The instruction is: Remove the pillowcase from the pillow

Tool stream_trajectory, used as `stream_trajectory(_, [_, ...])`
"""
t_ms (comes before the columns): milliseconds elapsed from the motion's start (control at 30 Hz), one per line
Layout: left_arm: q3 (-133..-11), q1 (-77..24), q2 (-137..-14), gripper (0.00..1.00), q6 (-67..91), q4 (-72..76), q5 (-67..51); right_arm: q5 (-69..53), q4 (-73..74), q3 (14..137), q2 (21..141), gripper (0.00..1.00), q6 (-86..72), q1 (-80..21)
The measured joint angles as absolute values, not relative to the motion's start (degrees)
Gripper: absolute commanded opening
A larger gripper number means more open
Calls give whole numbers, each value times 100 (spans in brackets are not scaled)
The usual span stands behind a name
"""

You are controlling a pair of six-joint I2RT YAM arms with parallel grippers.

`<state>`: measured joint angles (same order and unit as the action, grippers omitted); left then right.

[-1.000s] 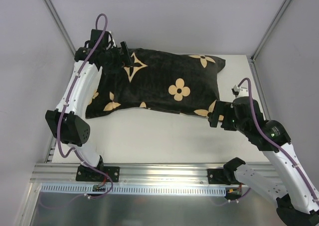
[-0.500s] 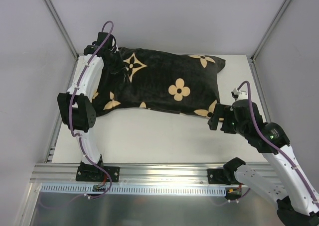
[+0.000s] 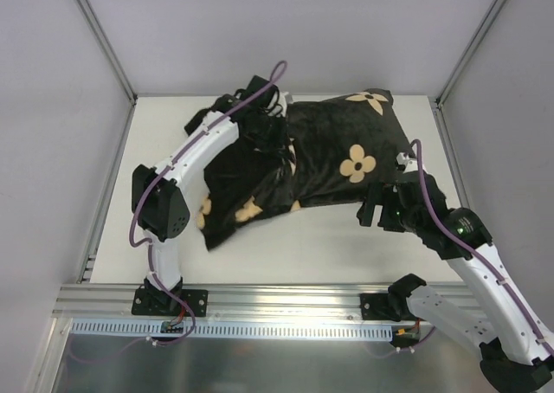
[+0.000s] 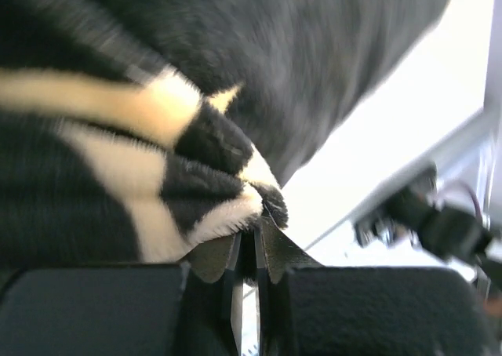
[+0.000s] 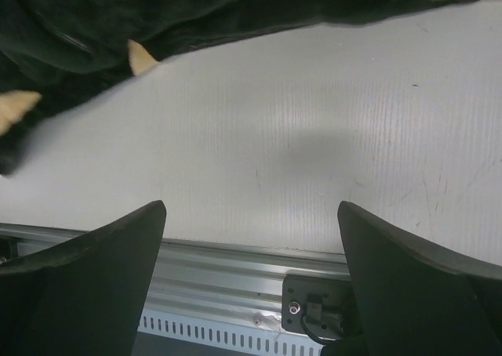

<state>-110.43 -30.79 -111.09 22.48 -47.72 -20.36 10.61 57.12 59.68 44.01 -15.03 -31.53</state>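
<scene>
Pillowcase (image 3: 342, 146), black with tan flowers, is pinched at a fold in the tip of the left claw (image 4: 249, 256), whose jaws are clamped together on it. It lies bunched just beyond the right claw (image 5: 251, 270), which stands wide apart over the white table (image 5: 329, 152).

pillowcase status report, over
Left gripper shut on a pillowcase fold, fabric bunched. Right gripper open, empty, above the table. No white pillow showing. Nothing in the way.
</scene>
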Motion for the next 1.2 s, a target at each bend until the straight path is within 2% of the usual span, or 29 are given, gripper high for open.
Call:
stream_trajectory(300, [-10521, -4718, -10930, 0, 2355, -4567, -2353, 1092, 5699, 5966, 4357, 96, -1444, -3153])
stream_trajectory(367, [-10392, -4825, -10720, 7, 2368, -4584, -2351, 1107, 5701, 5968, 4283, 96, -1431, -3153])
stream_trajectory(467, [-10237, -4790, -10278, 45, 2447, -4582, -2248, 1116, 5721, 5981, 4204, 96, -1409, -3153])
stream_trajectory(500, [-10186, -4781, -10090, 72, 2453, -4591, -2198, 1114, 5728, 5983, 4182, 96, -1398, -3153])
stream_trajectory(533, [-10123, -4751, -9887, 78, 2453, -4578, -2156, 1114, 5730, 5983, 4163, 96, -1387, -3153])
stream_trajectory(633, [-9915, -4709, -9207, 84, 2598, -4578, -1920, 1111, 5730, 5986, 4156, 96, -1361, -3153])
stream_trajectory(800, [-9303, -4473, -7999, 84, 2768, -4501, -1542, 1109, 5730, 5986, 4150, 96, -1328, -3153])
stream_trajectory(967, [-8252, -4340, -7164, 93, 3063, -4523, -1275, 1111, 5734, 5986, 4115, 96, -1323, -3153])
stream_trajectory(1067, [-7474, -4716, -6901, 99, 3345, -4512, -1039, 1114, 5734, 5986, 4119, 96, -1323, -3153])
stream_trajectory(1200, [-6720, -5684, -6834, 99, 3806, -4495, -679, 1114, 5734, 5986, 4134, 96, -1326, -3153])
